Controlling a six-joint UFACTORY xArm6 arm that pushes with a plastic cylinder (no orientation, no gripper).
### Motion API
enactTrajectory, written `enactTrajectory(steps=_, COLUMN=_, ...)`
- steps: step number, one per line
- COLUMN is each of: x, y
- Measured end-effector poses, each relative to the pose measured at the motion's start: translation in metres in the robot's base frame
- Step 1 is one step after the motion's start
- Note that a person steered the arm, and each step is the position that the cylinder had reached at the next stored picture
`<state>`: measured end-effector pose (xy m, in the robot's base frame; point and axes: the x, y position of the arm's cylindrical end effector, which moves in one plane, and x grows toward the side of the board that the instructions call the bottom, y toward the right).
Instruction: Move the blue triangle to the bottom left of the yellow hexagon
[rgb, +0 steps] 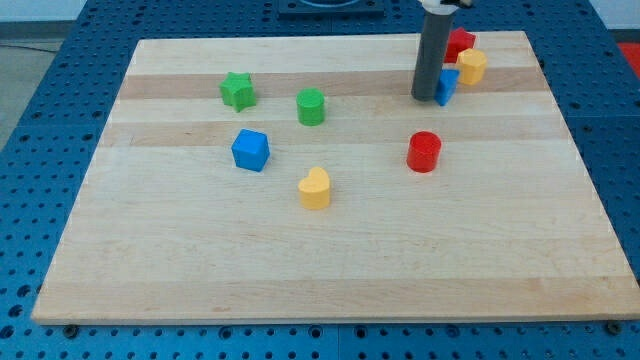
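My tip (425, 98) is a bare rod with no jaws, so it holds nothing; it can only push. It rests against the view-left side of the blue triangle (447, 86). The triangle sits touching or just short of the yellow hexagon (472, 67), on its bottom left. A red block (459, 42) sits just above the hexagon, partly hidden by the rod. Judgement: placement looks nearly met; any further push runs rightward, toward the hexagon.

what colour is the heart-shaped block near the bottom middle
Yellow: the heart-shaped block shows plainly in the camera view.
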<state>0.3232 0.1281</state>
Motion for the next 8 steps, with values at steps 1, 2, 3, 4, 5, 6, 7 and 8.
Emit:
enactTrajectory(steps=1, x=-0.001, y=0.016)
enactTrajectory(steps=2, x=-0.001, y=0.02)
enactTrajectory(steps=3, x=-0.001, y=0.013)
enactTrajectory(steps=4, x=0.0, y=-0.002)
enactTrajectory(steps=5, x=0.014, y=-0.038)
enactTrajectory(steps=6, x=0.045, y=-0.07)
enactTrajectory(steps=7, x=0.1, y=-0.082)
enactTrajectory(steps=8, x=0.14, y=-0.076)
